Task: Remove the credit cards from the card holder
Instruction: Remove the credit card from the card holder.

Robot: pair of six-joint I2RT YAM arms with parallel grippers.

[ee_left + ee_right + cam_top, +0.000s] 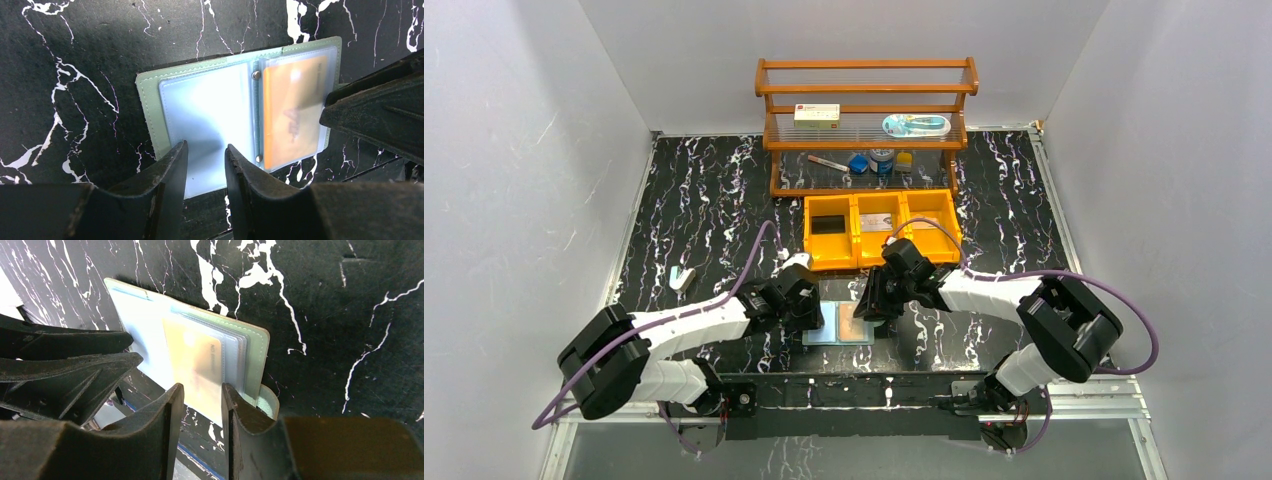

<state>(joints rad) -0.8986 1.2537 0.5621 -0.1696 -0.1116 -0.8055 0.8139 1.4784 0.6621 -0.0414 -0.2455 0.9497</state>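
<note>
- The black, white-veined marble-pattern surface carries everything. It looks slick, so expect the wallet to slide if you drag on it.
- The sage-green bifold card holder lies open and flat near the arm bases, between your two arms. It is likely soft and light, so pin its empty left page.
- The orange-tan plastic credit card sits in the clear right-hand sleeve, with more sleeves stacked beneath. Judge it thin, stiff and slippery; pinch its near short edge. Its print is too blurred to read.
- Your left fingers stand apart over the left page, holding nothing.
- Your right fingers stand apart around the card's edge, not clamped.
</note>
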